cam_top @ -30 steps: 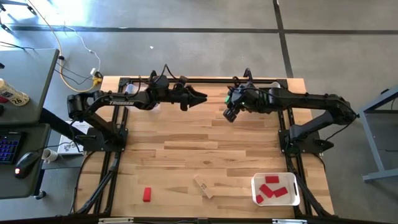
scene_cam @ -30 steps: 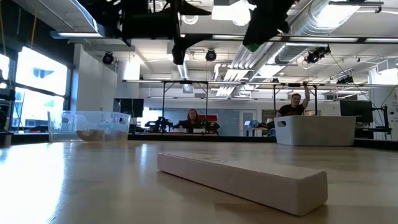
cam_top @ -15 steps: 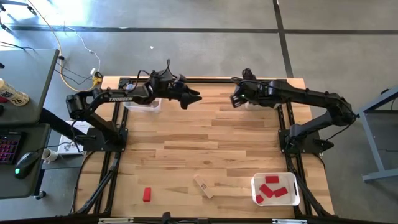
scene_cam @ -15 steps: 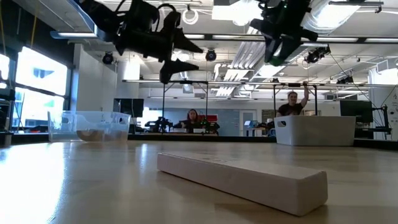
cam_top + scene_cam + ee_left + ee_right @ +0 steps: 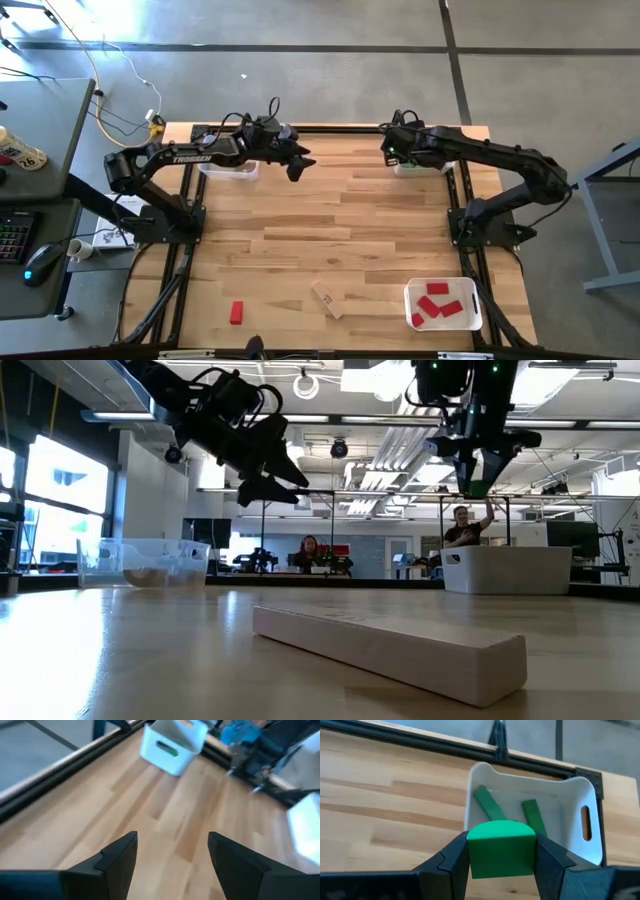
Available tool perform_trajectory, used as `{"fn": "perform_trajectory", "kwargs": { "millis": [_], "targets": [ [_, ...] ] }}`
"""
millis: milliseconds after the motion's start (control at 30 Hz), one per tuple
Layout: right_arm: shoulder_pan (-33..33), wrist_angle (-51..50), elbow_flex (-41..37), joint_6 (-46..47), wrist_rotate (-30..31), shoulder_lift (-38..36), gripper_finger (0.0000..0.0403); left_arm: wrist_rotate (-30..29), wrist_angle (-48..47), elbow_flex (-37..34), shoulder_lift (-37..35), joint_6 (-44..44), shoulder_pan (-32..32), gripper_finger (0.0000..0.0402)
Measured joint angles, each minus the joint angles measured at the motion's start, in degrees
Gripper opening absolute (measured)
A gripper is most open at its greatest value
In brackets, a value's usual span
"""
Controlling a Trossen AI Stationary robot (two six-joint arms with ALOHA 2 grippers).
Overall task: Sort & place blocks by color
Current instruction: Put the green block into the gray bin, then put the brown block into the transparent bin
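Green block, arch-topped, painted wood: light, rigid, probably slick; best pinched on its flat sides, as the right gripper holds it, above the white bin with two green bars; a second ago it hung short of that bin; left gripper gapes empty, now lower.

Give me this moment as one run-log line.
right gripper: shut on green block, above white bin holding two green bars | left gripper: open, empty, in midair | on table: red block, tan bar

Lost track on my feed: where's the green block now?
The right gripper holds the green block above the white bin at the table's far right corner.
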Motion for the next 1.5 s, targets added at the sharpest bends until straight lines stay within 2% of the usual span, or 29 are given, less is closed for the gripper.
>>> {"fn": "perform_trajectory", "kwargs": {
  "millis": [333,600,833,1067,1133,1300,1500],
  "targets": [
    [-9.5,2.8,-4.1,-6.3,-5.6,0.0,0.0149,-11.4,0.1,0.0,-1.7,4.1,-0.2,0.0229],
    [-17.7,14.8,-11.7,-14.0,-12.8,0.0,0.0149,-18.3,0.0,0.0,-1.7,7.9,-0.8,0.0229],
    [-23.2,25.2,-18.5,-16.5,-18.6,0.0,0.0149,-21.7,0.1,0.0,-1.7,9.3,-0.9,0.0229],
    [-25.2,30.1,-23.1,-16.5,-20.3,0.0,0.0149,-24.3,0.0,0.0,-3.4,9.4,-1.3,0.0229],
    [-25.2,30.1,-23.4,-17.1,-20.2,0.0,0.0168,-25.0,-0.6,0.0,-4.2,9.4,-1.3,0.0229],
    [-25.1,30.2,-22.3,-17.8,-20.1,0.0,0.0248,-26.2,-6.0,0.0,-6.9,9.4,-1.3,0.0229],
    [-25.0,28.5,-18.0,-17.6,-19.9,0.0,0.0267,-28.9,-15.2,0.0,-11.0,8.9,-1.2,0.0229]
  ]
}}
